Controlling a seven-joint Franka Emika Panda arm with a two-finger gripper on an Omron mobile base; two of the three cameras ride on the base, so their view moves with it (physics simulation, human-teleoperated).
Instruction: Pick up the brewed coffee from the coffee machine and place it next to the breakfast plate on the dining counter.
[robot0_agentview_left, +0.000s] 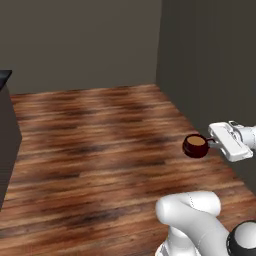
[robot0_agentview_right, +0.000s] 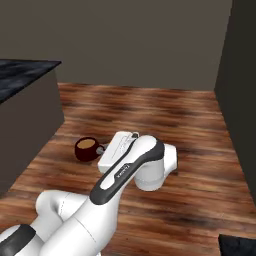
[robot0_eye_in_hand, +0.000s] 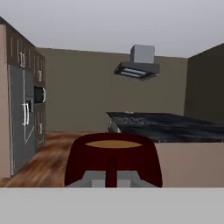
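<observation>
We see the mug (robot0_eye_in_hand: 113, 164) upright, coffee (robot0_eye_in_hand: 114, 143) level, its handle pinched between the gripper (robot0_eye_in_hand: 111, 178) fingers; beyond lie the counter (robot0_eye_in_hand: 175, 127), hood (robot0_eye_in_hand: 137, 65) and refrigerator (robot0_eye_in_hand: 22, 118).

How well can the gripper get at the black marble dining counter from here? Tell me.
Probably not yet: the gripper, shut on the dark red mug handle, hangs over wooden floor; the black marble dining counter lies well ahead.

dining counter (robot0_eye_in_hand: 175, 127) cut by right edge, mug (robot0_eye_in_hand: 113, 164) base hidden
</observation>
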